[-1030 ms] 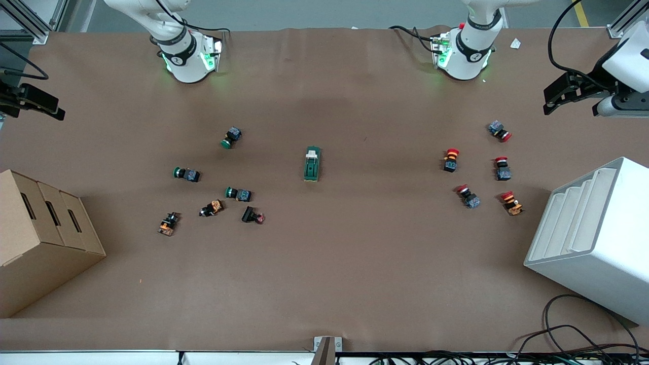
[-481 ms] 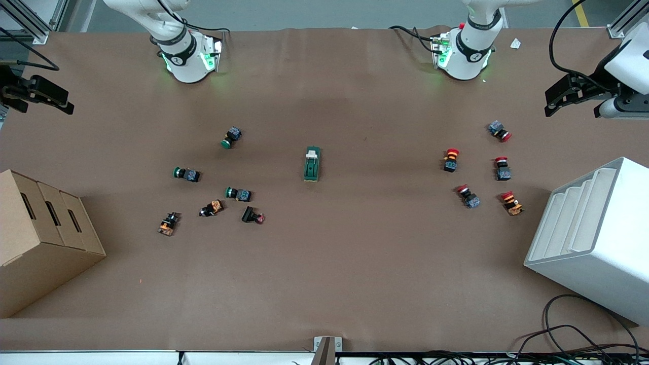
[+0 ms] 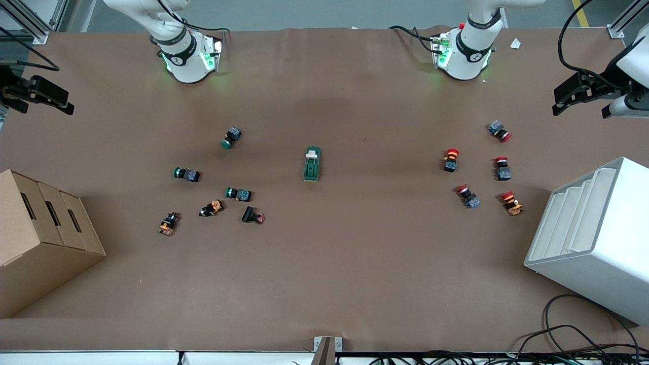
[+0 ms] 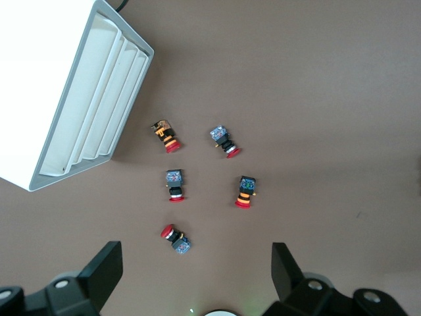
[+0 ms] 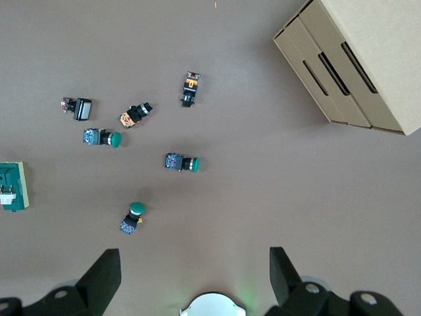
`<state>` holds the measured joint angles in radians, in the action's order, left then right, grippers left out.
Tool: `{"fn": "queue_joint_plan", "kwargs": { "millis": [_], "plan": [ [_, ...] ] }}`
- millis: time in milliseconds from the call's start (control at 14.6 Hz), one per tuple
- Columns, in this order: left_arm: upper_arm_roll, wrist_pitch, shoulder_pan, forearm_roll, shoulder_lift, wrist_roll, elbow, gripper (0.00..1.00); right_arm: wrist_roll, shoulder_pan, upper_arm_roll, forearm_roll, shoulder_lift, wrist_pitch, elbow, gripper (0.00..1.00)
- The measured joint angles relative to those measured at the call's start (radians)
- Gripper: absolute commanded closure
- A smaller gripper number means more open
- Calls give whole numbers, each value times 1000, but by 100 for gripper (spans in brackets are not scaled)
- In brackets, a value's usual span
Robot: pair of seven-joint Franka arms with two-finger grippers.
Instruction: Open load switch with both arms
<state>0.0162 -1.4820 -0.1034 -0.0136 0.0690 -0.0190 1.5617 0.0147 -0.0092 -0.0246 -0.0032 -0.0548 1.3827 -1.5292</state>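
The load switch [image 3: 312, 163] is a dark-green block with a white lever piece at the end toward the bases. It lies alone at the middle of the table and shows at the edge of the right wrist view [image 5: 13, 186]. My left gripper [image 3: 579, 104] [image 4: 196, 263] hangs open and empty high over the left arm's end of the table, above a red push-button [image 4: 175, 238]. My right gripper [image 3: 46, 104] [image 5: 194, 263] hangs open and empty over the right arm's end. Both are well away from the switch.
Several green and orange push-buttons [image 3: 238, 193] lie toward the right arm's end, several red ones [image 3: 451, 158] toward the left arm's end. A cardboard box [image 3: 40, 238] and a white slotted rack [image 3: 593, 228] stand at the two ends. The arm bases [image 3: 187, 56] stand along the table's edge.
My left gripper has drifted outward toward its end of the table. My right gripper shifted slightly inward a second ago and has held still since. The switch has not moved.
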Motion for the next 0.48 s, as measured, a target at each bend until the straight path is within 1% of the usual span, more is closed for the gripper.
{"fn": "queue_joint_plan", "kwargs": {
  "millis": [206,481],
  "plan": [
    [-35,0,16,0,0,0,0,0,0,0,0,0,0,1,0,0],
    [-42,0,16,0,0,0,0,0,0,0,0,0,0,4,0,0]
  ]
}}
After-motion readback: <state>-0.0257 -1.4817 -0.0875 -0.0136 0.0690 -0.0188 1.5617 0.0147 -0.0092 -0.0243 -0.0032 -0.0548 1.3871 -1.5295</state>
